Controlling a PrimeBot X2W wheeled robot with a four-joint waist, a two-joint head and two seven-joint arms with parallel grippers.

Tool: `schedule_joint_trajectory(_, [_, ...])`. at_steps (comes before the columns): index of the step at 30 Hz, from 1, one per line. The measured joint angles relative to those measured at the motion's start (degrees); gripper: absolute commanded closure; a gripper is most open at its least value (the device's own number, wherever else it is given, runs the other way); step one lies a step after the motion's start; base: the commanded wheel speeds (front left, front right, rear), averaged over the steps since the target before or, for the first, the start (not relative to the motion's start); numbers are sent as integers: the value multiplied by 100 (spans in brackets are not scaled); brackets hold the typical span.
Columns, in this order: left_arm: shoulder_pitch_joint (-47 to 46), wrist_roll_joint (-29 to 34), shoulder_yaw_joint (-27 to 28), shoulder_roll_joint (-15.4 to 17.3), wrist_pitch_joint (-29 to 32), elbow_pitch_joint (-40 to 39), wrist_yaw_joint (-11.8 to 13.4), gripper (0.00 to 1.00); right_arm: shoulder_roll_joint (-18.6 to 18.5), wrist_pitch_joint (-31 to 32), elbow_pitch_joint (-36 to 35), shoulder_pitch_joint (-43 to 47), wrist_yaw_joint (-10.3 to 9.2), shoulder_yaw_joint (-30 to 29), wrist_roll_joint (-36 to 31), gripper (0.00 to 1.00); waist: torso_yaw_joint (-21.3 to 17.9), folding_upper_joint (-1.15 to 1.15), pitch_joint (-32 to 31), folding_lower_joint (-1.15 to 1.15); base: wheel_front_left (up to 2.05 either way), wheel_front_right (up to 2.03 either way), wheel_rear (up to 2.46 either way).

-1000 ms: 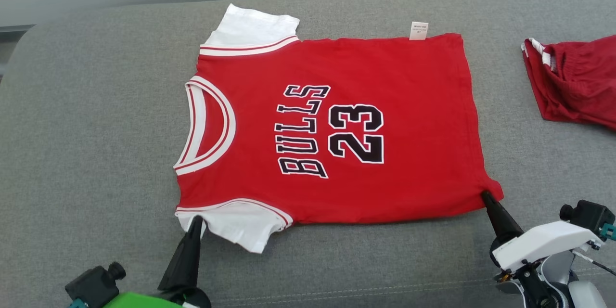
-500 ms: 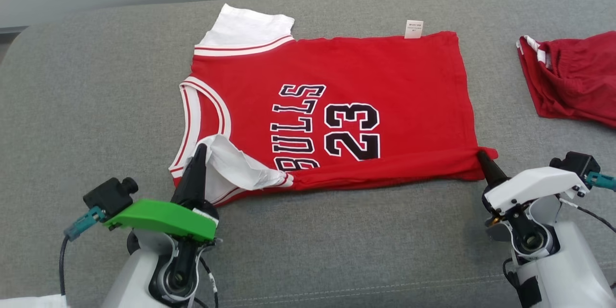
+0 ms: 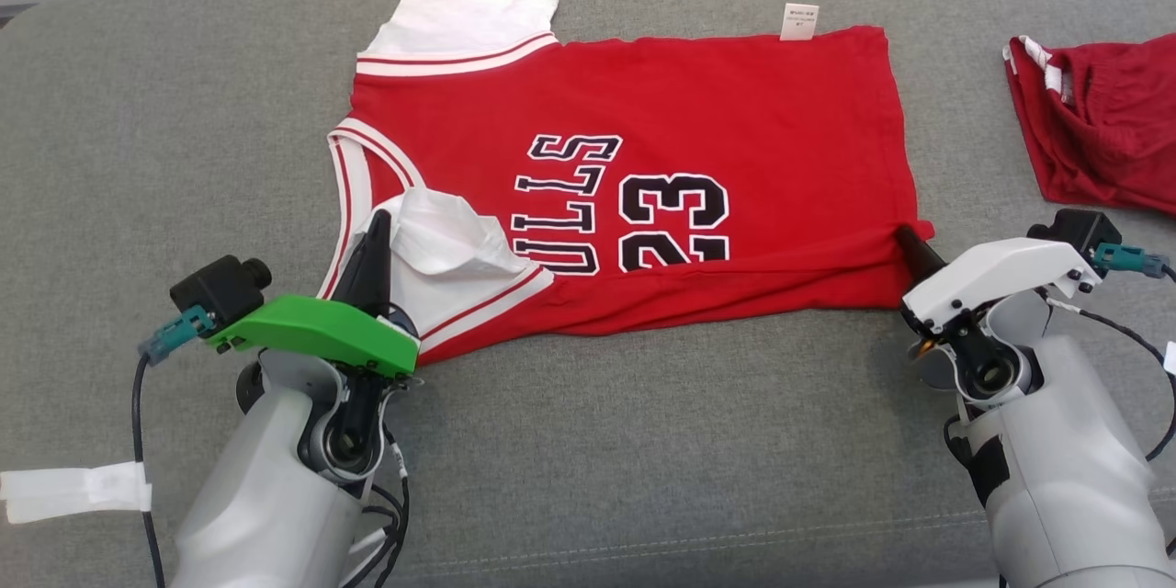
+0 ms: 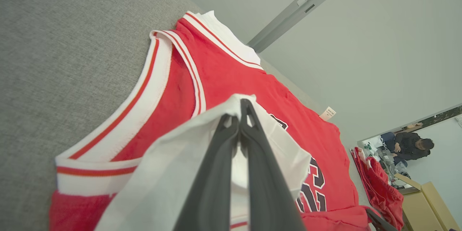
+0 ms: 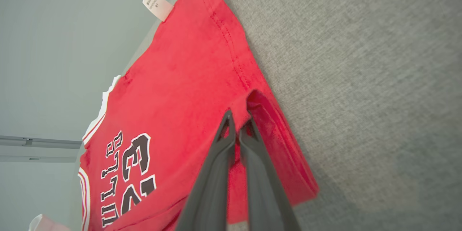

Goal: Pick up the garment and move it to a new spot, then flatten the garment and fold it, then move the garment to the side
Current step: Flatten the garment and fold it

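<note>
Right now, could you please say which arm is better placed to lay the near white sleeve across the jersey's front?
Left: the left claw is shut on that white sleeve, lifted above the red jersey; the right claw pinches the hem corner at the opposite end.

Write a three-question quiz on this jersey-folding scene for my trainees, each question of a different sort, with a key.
1. True or false: the right jaws are shut on the near hem corner of the red jersey.
2. Multiple choice: what do the left jaws pinch? A) the white sleeve, lifted and turned over the jersey's front; B) the neckband; C) the label.
3. Fill in: the second red garment lies apart from the jersey, on the robot's ___ side.

Key: 1 true; 2 A; 3 right.
</note>
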Motion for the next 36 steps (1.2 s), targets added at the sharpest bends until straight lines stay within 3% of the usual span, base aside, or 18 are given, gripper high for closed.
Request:
schedule_joint_trajectory(9, [-589, 40, -133, -47, -63, 762, -43, 100, 1, -105, 476, -497, 0, 81, -127, 100, -21, 0, 223, 0, 0, 0, 0])
schedule_joint_trajectory(10, [-634, 40, -144, -60, -78, 824, -44, 100, 1, -136, 516, -546, 0, 91, -143, 96, -26, 0, 247, 0, 0, 0, 0])
schedule_joint_trajectory(11, [-667, 37, -162, -75, -108, 868, -45, 100, 2, -163, 567, -601, 0, 97, -144, 71, -30, 0, 268, 0, 0, 0, 0])
schedule_joint_trajectory(12, [-697, 31, -179, -87, -115, 882, -45, 85, 1, -193, 590, -643, 0, 119, -143, 26, -33, 0, 288, 0, 0, 0, 0])
schedule_joint_trajectory(13, [-723, 30, -204, -94, -145, 877, -45, 56, 1, -241, 597, -681, 0, 143, -142, 0, -35, 0, 307, 0, 0, 0, 0])
schedule_joint_trajectory(14, [-748, 30, -231, -97, -189, 859, -46, 12, 1, -278, 600, -726, 0, 167, -132, 0, -35, 0, 324, 0, 0, 0, 0])
schedule_joint_trajectory(15, [-763, 30, -250, -96, -231, 839, -46, 0, 0, -314, 593, -761, 0, 197, -118, 0, -34, 0, 339, 0, 0, 0, 0])
schedule_joint_trajectory(21, [-759, 144, -278, -37, -366, 569, -47, 0, 0, -459, 419, -793, 0, 324, -24, 0, -13, 0, 375, 0, 0, 0, 0])
schedule_joint_trajectory(25, [-633, 497, 167, 25, -386, 58, -48, 0, -10, -525, 112, -708, 0, 375, 49, 0, -1, 0, 366, 0, 0, 0, 0])
schedule_joint_trajectory(36, [670, 1403, 468, -105, -393, -1518, -54, 0, -343, -553, -1165, 392, 0, 277, 75, 0, -3, 0, 266, 0, 0, 0, 0])
